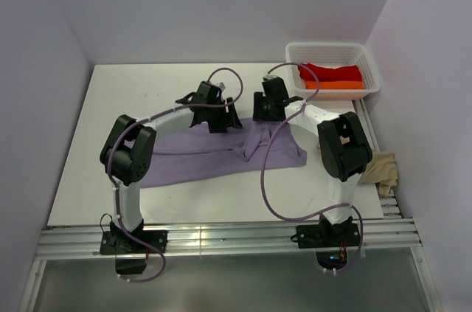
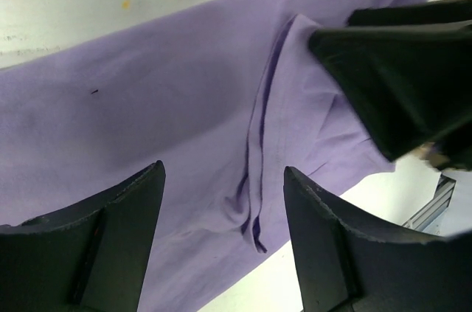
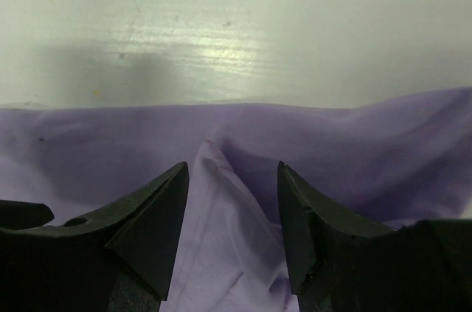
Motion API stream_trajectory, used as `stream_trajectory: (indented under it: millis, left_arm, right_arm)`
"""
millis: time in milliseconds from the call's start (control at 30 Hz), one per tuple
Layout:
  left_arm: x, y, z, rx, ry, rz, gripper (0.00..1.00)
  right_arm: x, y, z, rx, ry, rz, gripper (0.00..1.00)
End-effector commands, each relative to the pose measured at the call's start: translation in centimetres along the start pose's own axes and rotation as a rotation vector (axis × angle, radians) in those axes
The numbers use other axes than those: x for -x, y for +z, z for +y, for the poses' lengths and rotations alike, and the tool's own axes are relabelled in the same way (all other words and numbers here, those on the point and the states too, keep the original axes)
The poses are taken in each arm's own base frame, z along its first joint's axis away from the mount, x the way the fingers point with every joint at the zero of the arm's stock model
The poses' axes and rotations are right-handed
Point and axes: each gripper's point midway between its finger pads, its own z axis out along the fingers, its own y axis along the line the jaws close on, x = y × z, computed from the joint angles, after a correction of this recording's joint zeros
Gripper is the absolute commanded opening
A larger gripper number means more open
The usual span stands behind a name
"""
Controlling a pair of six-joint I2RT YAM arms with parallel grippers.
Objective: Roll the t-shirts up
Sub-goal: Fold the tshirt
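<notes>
On the white counter (image 1: pixel 147 91), across the middle, the lavender t-shirt (image 1: pixel 199 153) lies flat as a long band. Its long axis runs left to right, parallel to the near edge, with its left end in front of the left arm's elbow and its right end just before the right arm. Which end holds the collar cannot be told from these views.

The left gripper (image 1: pixel 220 119) hangs over the shirt's far edge, a little left of the middle. In the left wrist view its fingers (image 2: pixel 118 238) are spread, and purple cloth lies open between them. A stitched, doubled fold runs down the gap, and nothing is pinched.

Just to its right, close by but apart, the right gripper (image 1: pixel 267 111) sits over the same far edge. In the right wrist view its fingers (image 3: pixel 158 223) also stand apart. They are on either side of a small raised ridge of cloth that peaks at the shirt's edge, with bare counter beyond it. The cloth is not clamped.

Further right, at the far corner, the white mesh basket (image 1: pixel 372 80) holds a red t-shirt (image 1: pixel 332 72), with an orange t-shirt (image 1: pixel 335 85) in front of it. A crumpled beige t-shirt (image 1: pixel 382 170) lies at the counter's right edge, beside the right arm and well apart from the lavender one.
</notes>
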Motion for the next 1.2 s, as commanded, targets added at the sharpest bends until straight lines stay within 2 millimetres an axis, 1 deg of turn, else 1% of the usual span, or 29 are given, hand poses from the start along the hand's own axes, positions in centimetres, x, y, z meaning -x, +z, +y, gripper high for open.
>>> stream_trajectory:
  millis: [0,67,133,167,267,300,333,367,400,433,467,533,600,633,667,700,733,767,800,833,867,900,933,967,1000,1033,1167]
  left_arm:
    - [1.9,-2.1,-2.4,-0.063,0.046,-0.077,0.71]
    - [1.8,-2.1,-2.4,-0.060,0.048,-0.075,0.71]
    - [1.9,-2.1,-2.3,-0.055,0.047,-0.076,0.70]
    - [1.8,-2.1,-2.2,-0.052,0.046,-0.074,0.70]
    - [1.8,-2.2,-2.1,-0.044,0.049,-0.075,0.69]
    - [1.7,-2.2,-2.1,-0.041,0.048,-0.074,0.69]
    - [1.8,-2.3,-2.0,-0.041,0.050,-0.076,0.69]
    - [1.7,-2.2,-2.1,-0.046,0.052,-0.073,0.69]
    - [1.8,-2.2,-2.2,-0.055,0.056,-0.074,0.69]
    - [1.7,-2.1,-2.4,-0.063,0.060,-0.070,0.69]
    - [1.7,-2.1,-2.8,-0.084,0.066,-0.062,0.69]
    - [1.6,-1.8,-3.3,-0.104,0.083,-0.053,0.68]
    - [1.4,-1.5,-4.0,-0.128,0.112,-0.043,0.68]
    - [1.5,-1.5,-4.6,-0.147,0.127,-0.048,0.68]
    - [1.5,-1.4,-5.2,-0.162,0.142,-0.050,0.68]
    - [1.1,-1.2,-5.7,-0.176,0.162,-0.042,0.68]
    - [1.0,-1.1,-6.1,-0.185,0.177,-0.043,0.69]
    - [0.8,-0.8,-6.7,-0.197,0.194,-0.042,0.69]
    - [0.8,-0.7,-7.1,-0.206,0.211,-0.042,0.69]
    - [0.6,-0.4,-7.4,-0.211,0.219,-0.040,0.69]
    - [0.5,0.0,-7.9,-0.224,0.230,-0.040,0.69]
    - [0.5,0.3,-8.0,-0.227,0.229,-0.039,0.69]
    - [0.4,0.5,-8.1,-0.235,0.225,-0.033,0.70]
    - [0.2,0.9,-8.2,-0.245,0.220,-0.024,0.70]
    - [0.4,1.1,-8.7,-0.268,0.216,-0.035,0.70]
    - [0.2,1.1,-9.0,-0.292,0.215,-0.025,0.70]
    - [0.2,1.3,-9.5,-0.321,0.217,-0.043,0.70]
  right_arm:
    - [1.2,-0.2,1.2,0.053,-0.025,-0.015,0.58]
    - [1.0,-0.2,1.3,0.061,-0.026,-0.010,0.55]
    - [0.9,-0.3,1.4,0.065,-0.026,-0.009,0.48]
    - [0.9,-0.3,1.4,0.068,-0.028,-0.011,0.37]
    - [0.9,-0.8,1.3,0.067,-0.025,-0.021,0.18]
    - [1.3,-1.3,1.4,0.068,-0.020,-0.038,0.18]
    - [0.8,-1.4,1.1,0.065,-0.015,-0.035,0.18]
    - [0.8,-1.6,1.2,0.069,-0.014,-0.046,0.17]
    - [1.3,-2.4,1.4,0.082,-0.008,-0.065,0.17]
    - [0.3,-2.5,1.1,0.081,-0.005,-0.053,0.16]
    - [0.6,-2.9,1.3,0.094,-0.002,-0.074,0.15]
    - [0.0,-4.0,1.3,0.115,0.000,-0.086,0.15]
    - [-0.1,-4.6,1.4,0.127,0.006,-0.107,0.15]
    - [-0.6,-5.2,1.4,0.141,0.007,-0.106,0.15]
    - [-0.6,-5.5,1.5,0.151,0.007,-0.114,0.15]
    - [-0.8,-5.8,1.6,0.157,0.013,-0.115,0.15]
    - [-1.4,-5.8,1.4,0.155,0.016,-0.105,0.15]
    - [-1.2,-6.4,1.5,0.168,0.017,-0.121,0.15]
    - [-1.4,-6.6,1.6,0.171,0.019,-0.122,0.15]
    - [-2.1,-6.7,1.2,0.166,0.022,-0.115,0.15]
    - [-1.7,-7.3,1.4,0.178,0.024,-0.137,0.15]
    - [-2.1,-7.4,1.4,0.182,0.026,-0.132,0.15]
    - [-2.9,-7.5,1.1,0.179,0.027,-0.118,0.15]
    - [-2.3,-7.7,1.4,0.194,0.027,-0.150,0.15]
    - [-2.3,-8.0,1.3,0.193,0.030,-0.159,0.16]
    - [-2.7,-8.0,1.1,0.189,0.030,-0.154,0.16]
    - [-2.5,-8.3,1.1,0.195,0.025,-0.165,0.16]
